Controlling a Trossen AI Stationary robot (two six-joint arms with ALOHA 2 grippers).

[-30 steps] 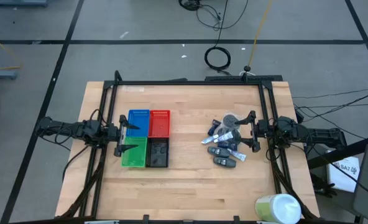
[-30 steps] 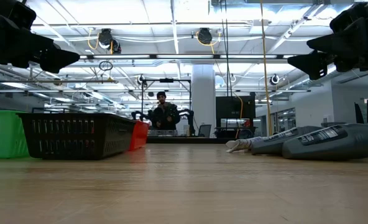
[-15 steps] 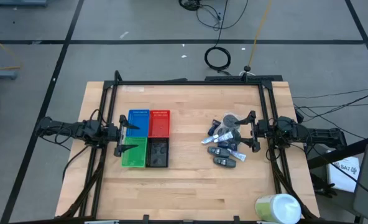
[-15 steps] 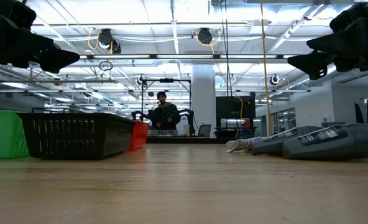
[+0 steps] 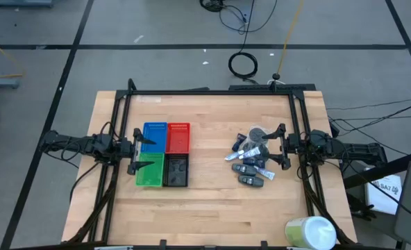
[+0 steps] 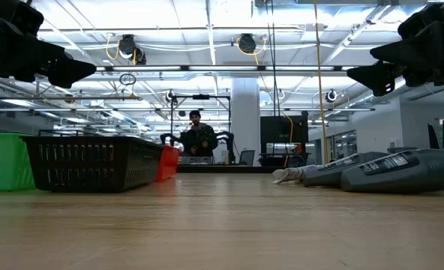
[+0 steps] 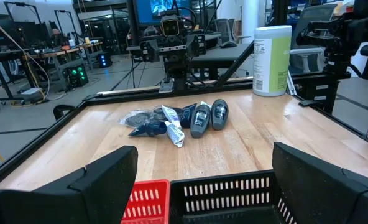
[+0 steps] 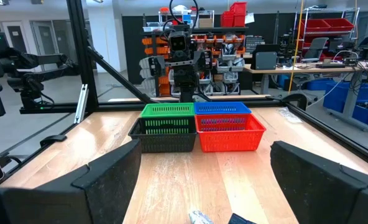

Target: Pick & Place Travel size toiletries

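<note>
Cluster of finger-length toiletries (image 5: pixel 250 161), white tubes and dark grey-black oblong packs with pale marks, heaped on the pale wooden surface (image 5: pixel 212 208), well apart from the four-tray block and on its right-arm side. Step in hand, by judgement: the start, before any pick; none lifted, none seen in a tray. Right gripper (image 5: pixel 280 147) just beside the heap, jaws spread wide and empty. Left gripper (image 5: pixel 135 151) at the block's far edge, over the blue mesh tray (image 5: pixel 154 137) and green mesh tray (image 5: pixel 149 171), jaws likewise wide and empty. Red mesh tray (image 5: pixel 178 137) and black mesh tray (image 5: pixel 175 171) alongside. Next move, by judgement: descent onto one outlying pack, clear of its neighbours. Exact count unclear where items overlap; target tray unknown; black tray's floor hard to read.
</note>
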